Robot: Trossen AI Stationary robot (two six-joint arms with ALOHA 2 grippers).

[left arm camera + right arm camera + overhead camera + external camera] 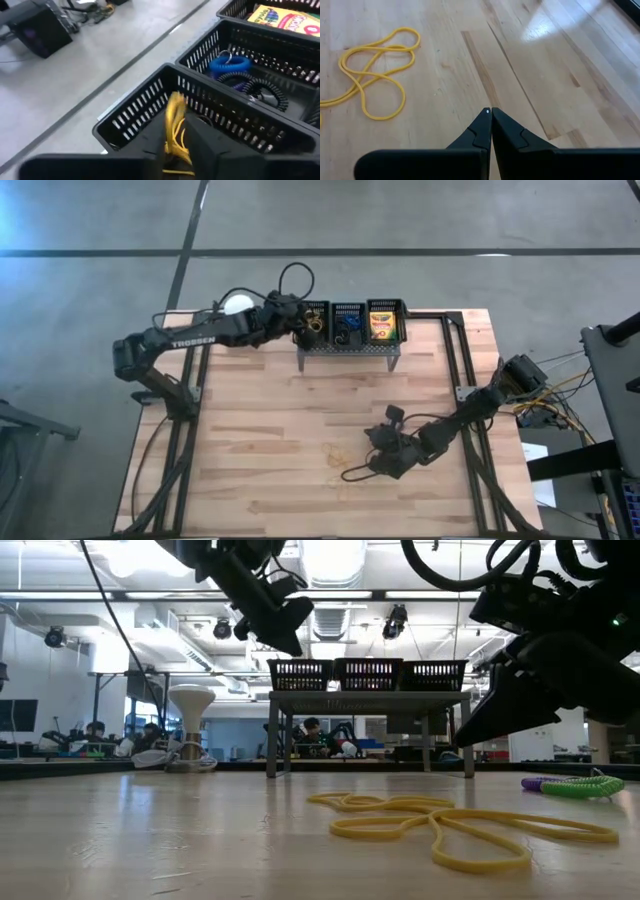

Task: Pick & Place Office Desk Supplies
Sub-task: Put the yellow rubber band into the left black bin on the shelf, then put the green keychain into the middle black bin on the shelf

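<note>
Two matte black jointed arms with looping black cables; the left arm [190, 340] bears white "TROSSEN" lettering.

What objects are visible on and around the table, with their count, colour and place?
basket tray: one, black, three compartments, raised on legs at the table's far edge
crayon box: one, yellow-green, right compartment
coiled cords: blue and black, middle compartment
rubber bands in the basket: yellow, left compartment, at the left end effector
rubber bands on the table: yellow, loose, near centre
coiled ring: purple-green, on the table
white lamp: one, behind the left arm
left end effector: over the left compartment
right end effector: shut, above bare wood
</note>
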